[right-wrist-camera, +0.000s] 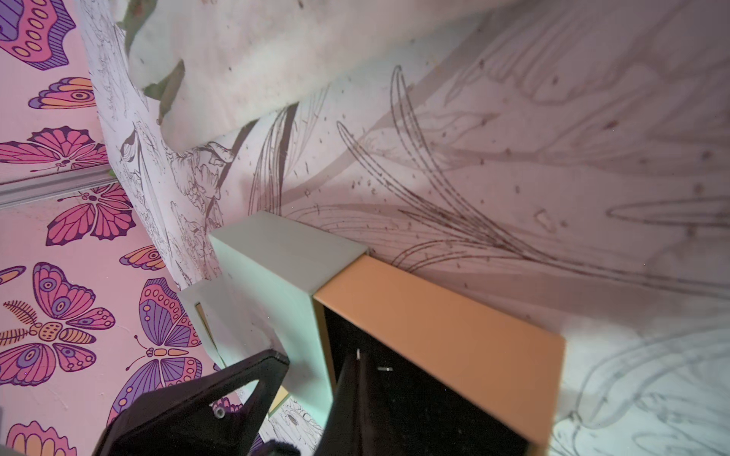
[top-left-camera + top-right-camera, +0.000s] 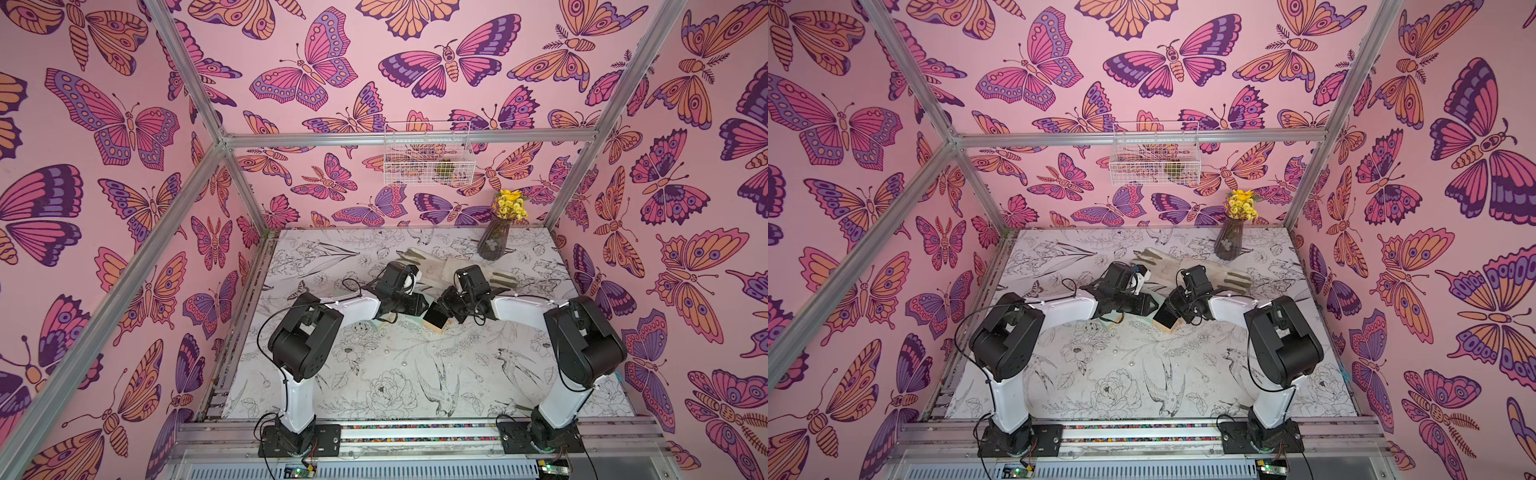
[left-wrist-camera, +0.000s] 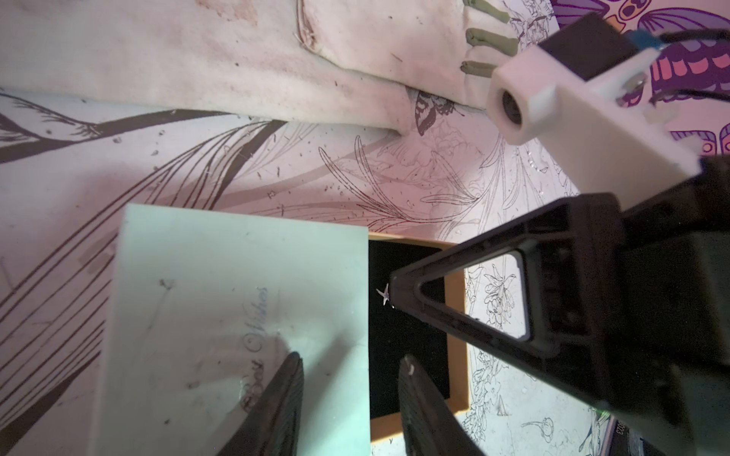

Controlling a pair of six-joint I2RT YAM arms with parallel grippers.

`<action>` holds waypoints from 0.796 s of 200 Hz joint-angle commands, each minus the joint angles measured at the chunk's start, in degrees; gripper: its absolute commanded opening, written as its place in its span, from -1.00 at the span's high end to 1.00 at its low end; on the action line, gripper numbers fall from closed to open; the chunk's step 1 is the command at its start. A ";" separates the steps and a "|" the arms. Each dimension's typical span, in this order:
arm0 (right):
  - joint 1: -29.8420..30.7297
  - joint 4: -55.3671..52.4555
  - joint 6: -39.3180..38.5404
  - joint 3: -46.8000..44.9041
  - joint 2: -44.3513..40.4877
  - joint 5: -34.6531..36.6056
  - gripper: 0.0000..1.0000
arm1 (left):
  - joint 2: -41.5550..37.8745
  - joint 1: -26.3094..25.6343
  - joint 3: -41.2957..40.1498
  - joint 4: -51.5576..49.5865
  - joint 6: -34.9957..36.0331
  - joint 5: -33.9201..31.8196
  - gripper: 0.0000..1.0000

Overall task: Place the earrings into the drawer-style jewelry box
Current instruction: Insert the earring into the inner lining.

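The jewelry box [image 3: 237, 316] is a mint sleeve with its tan, black-lined drawer [image 3: 407, 339] pulled out toward the right arm; in both top views the drawer [image 2: 436, 321] [image 2: 1166, 320] lies between the two wrists. My right gripper [image 1: 357, 357] is shut on a small silver star earring [image 3: 383, 294] and holds it low over the black lining. A second tiny silver bit [image 1: 384, 369] shows on the lining beside the tip. My left gripper [image 3: 351, 361] stands open, one fingertip [image 3: 292, 367] over the sleeve's top and the other over the drawer, pinching nothing.
Two pale work gloves [image 2: 419, 259] [image 2: 478, 274] lie just behind the box. A dark vase of yellow flowers [image 2: 494, 241] stands at the back right. A white wire basket [image 2: 428, 158] hangs on the back wall. Aluminium frame posts edge the table.
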 commanded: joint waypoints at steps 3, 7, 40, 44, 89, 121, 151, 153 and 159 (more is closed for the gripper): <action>0.30 0.08 0.34 -0.64 0.78 0.13 1.00 | 1.38 -0.15 0.15 -1.74 0.40 0.54 0.14; 0.30 0.03 0.30 -0.66 0.81 0.23 1.00 | 1.42 -0.13 0.15 -1.76 0.40 0.59 0.14; 0.30 -0.40 -0.24 -0.62 0.96 1.06 1.00 | 1.40 -0.11 0.11 -1.90 0.49 0.51 0.14; 0.34 -0.54 -0.36 -0.62 0.98 1.13 1.00 | 1.37 -0.12 0.08 -1.94 0.49 0.50 0.14; 0.22 -1.90 -1.47 -0.45 0.69 2.35 1.00 | 1.28 -0.10 0.00 -1.94 0.45 0.51 0.14; 0.21 -2.25 -1.89 -0.61 0.68 2.84 1.00 | 1.40 -0.12 -0.03 -1.90 0.49 0.51 0.14; 0.24 -2.43 -2.08 -1.04 0.32 3.03 1.00 | 1.32 -0.14 -0.03 -1.90 0.58 0.42 0.14; 0.22 -2.50 -2.13 -1.06 0.28 3.14 1.00 | 1.33 -0.11 -0.03 -1.96 0.58 0.35 0.14; 0.21 -2.64 -2.24 -1.06 0.19 3.29 1.00 | 1.36 -0.12 -0.03 -1.90 0.58 0.41 0.14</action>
